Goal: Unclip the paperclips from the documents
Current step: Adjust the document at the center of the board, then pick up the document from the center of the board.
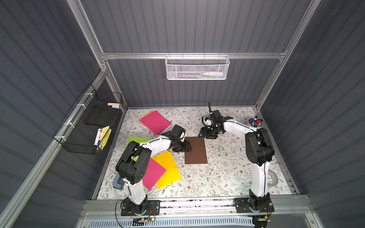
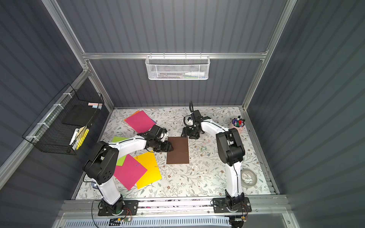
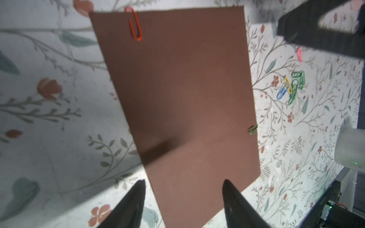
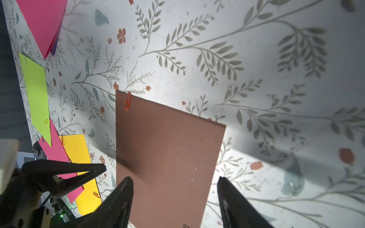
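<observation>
Left fingers (image 3: 128,205) and right fingers (image 4: 118,203) hang spread, empty, over one end of the brown sheet (image 1: 195,150); ahead, an orange clip (image 3: 135,26) grips its far edge, a green clip (image 3: 252,129) its side.

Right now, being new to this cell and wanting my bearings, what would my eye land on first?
The brown sheet lying mid-table, an orange paperclip at one corner and a green paperclip on its edge, with the left gripper and right gripper, both open, poised at it. Next, the overlapping pink sheet and yellow sheet beside the left arm.
</observation>
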